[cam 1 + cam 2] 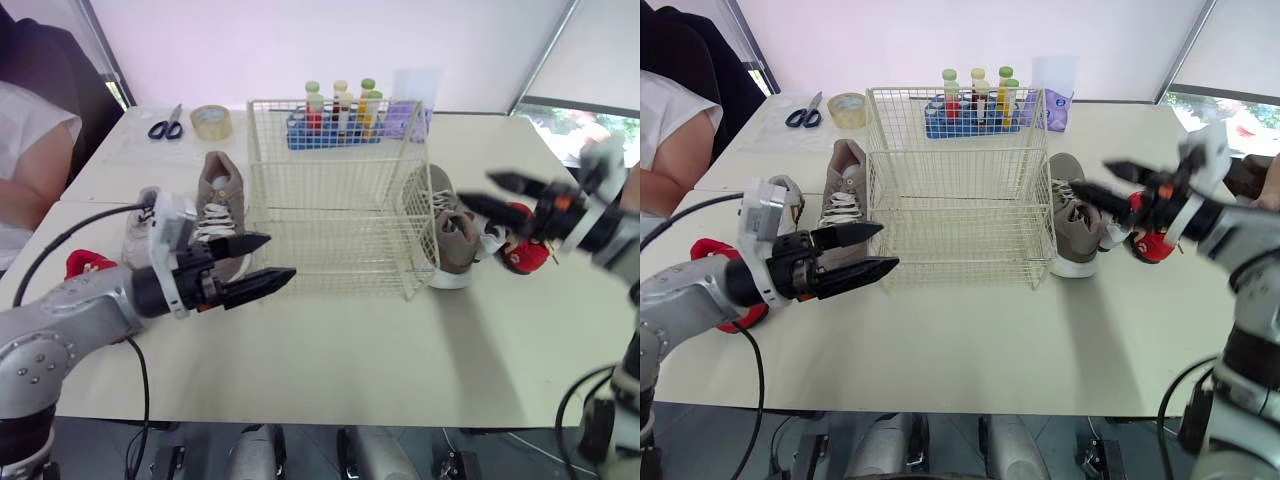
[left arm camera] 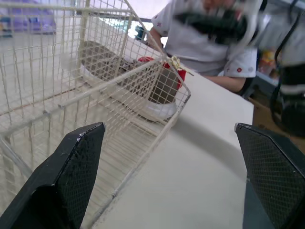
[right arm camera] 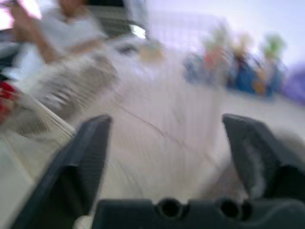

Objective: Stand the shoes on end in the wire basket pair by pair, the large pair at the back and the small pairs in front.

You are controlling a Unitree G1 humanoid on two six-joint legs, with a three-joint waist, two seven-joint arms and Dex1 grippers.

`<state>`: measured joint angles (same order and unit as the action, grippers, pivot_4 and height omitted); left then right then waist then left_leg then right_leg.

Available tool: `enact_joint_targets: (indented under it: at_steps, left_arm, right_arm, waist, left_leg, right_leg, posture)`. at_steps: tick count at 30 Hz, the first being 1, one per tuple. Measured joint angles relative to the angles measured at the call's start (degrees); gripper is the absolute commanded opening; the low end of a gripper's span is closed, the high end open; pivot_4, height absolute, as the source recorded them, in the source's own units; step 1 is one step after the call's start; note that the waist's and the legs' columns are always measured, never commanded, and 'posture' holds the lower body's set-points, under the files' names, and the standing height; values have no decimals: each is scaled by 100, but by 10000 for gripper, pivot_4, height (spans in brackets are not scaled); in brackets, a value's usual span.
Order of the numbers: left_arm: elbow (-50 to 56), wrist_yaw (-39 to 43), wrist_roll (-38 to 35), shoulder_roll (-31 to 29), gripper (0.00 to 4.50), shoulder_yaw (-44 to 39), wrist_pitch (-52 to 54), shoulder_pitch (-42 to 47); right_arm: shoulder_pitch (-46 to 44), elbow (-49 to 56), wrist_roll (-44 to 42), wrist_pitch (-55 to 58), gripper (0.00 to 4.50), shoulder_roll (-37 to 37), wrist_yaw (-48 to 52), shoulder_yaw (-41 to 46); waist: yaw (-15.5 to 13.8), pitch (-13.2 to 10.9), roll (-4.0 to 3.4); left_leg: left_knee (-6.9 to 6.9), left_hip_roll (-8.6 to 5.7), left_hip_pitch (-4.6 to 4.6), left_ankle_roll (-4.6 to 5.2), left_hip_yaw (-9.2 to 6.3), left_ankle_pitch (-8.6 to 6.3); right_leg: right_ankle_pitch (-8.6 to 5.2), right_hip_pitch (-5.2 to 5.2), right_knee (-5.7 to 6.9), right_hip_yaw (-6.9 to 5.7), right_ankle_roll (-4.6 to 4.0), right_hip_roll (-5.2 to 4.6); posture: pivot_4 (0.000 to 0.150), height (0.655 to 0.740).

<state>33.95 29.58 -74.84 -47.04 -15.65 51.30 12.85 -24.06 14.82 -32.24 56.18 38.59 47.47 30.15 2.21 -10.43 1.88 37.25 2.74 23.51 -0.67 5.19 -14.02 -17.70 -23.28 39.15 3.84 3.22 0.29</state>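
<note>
The empty wire basket (image 1: 340, 190) stands mid-table. One large grey-brown shoe (image 1: 220, 205) lies by its left side, the other (image 1: 455, 235) by its right side. A small red shoe (image 1: 525, 250) and a small white one (image 1: 490, 240) lie just right of that shoe. Another small red shoe (image 1: 88, 264) and a small white shoe (image 1: 790, 195) lie at the left. My left gripper (image 1: 282, 255) is open, hovering in front of the left large shoe near the basket's front left corner. Above the right-hand shoes my right gripper (image 1: 476, 188) is open, holding nothing.
Behind the basket are a blue rack of bottles (image 1: 340, 115) and a purple container (image 1: 405, 120). Scissors (image 1: 166, 127) and a tape roll (image 1: 211, 121) lie at the back left. A person in a white shirt (image 1: 30, 150) sits at the table's left end.
</note>
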Motion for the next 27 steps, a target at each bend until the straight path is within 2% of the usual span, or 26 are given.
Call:
enact_joint_targets:
  at_steps: [4,9,16,25,27]
  left_arm:
    - [360,-271,-123,48,45000,108,61,-404]
    - [826,-511,-244,26,45000,239,93,-890]
    - [878,-612,-202,9,45000,309,57,-1053]
    - [906,-724,148,108,45000,535,-71,-1206]
    - [908,-744,187,112,45000,542,-87,-1210]
  right_arm:
    - [947,452,178,-598,44340,-579,-699,84]
    - [1419,327,372,-1307,44340,-1046,-1169,-174]
    - [1244,-508,508,-2034,44340,-1171,-1324,-619]
    - [561,-1566,774,-2731,44340,-1457,-1531,-1245]
    - [369,-1775,947,-2973,39320,-1464,-1624,-1401]
  waist:
    - [63,-3,-14]
    - [89,-3,-15]
    - [119,-3,-15]
    - [179,-3,-14]
    - [183,-2,-13]
  left_leg:
    - [-6,6,-8,-5,4,3]
    - [-3,4,-19,-10,1,25]
    - [1,-2,-22,23,6,58]
    - [-7,-1,-17,23,7,58]
    - [-7,0,-19,23,7,58]
  right_leg:
    - [1,-4,8,6,5,7]
    - [5,5,17,5,-1,10]
    - [26,11,9,12,-41,5]
    - [34,4,1,12,-28,6]
    - [34,6,2,12,-29,6]
  posture:
    - [1500,7400]
    - [1500,7400]
    - [1500,7400]
    - [1500,7400]
    - [1500,7400]
